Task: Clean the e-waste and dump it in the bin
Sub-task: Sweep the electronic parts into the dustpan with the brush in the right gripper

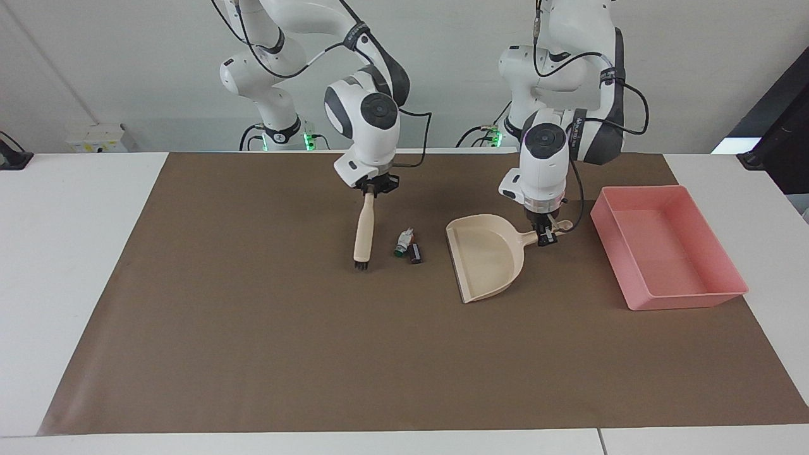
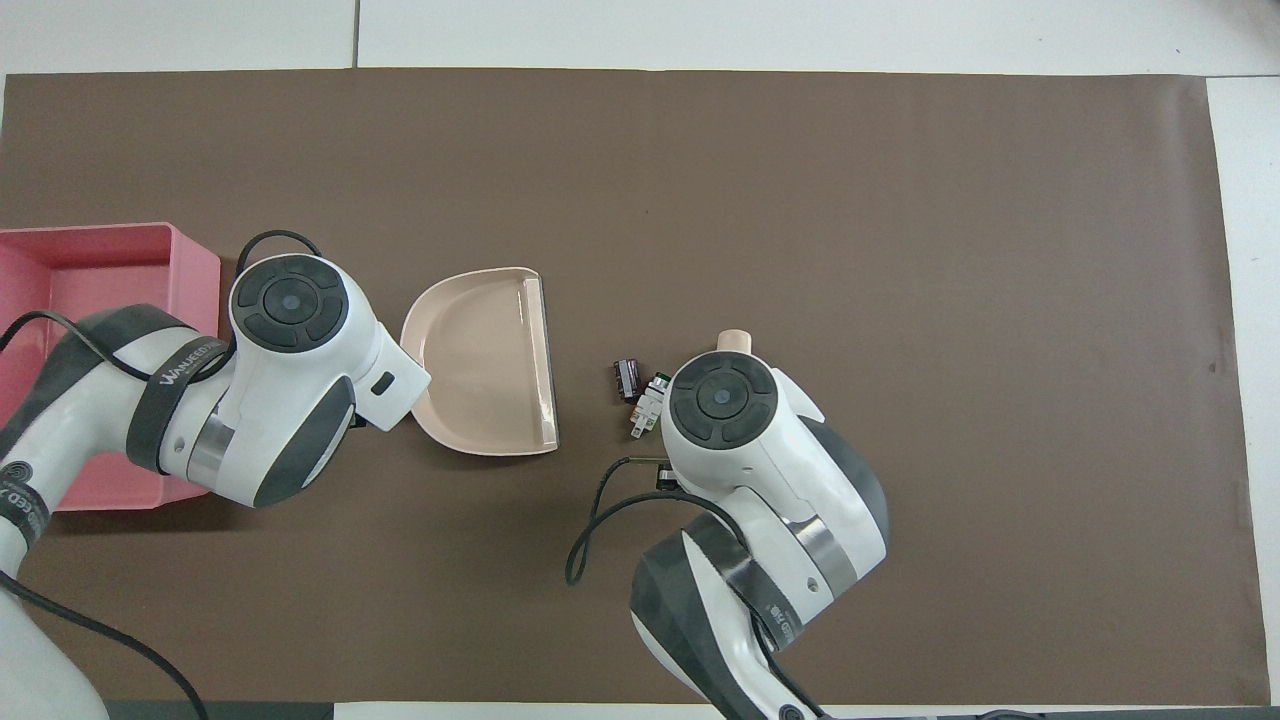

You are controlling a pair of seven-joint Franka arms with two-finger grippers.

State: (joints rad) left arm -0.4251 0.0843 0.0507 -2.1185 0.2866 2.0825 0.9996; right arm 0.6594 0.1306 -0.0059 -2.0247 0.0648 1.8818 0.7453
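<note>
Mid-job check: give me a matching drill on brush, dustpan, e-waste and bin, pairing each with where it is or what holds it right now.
Things:
1. brush
2. dustpan
3. e-waste
4. bin

States:
A. lying loose on the mat between the two tools
B. held by the left gripper at its handle
C. at the left arm's end of the table, nothing in it
D. hanging bristles-down from the right gripper

Pairs: 1-D, 2-B, 3-A, 4-C
</note>
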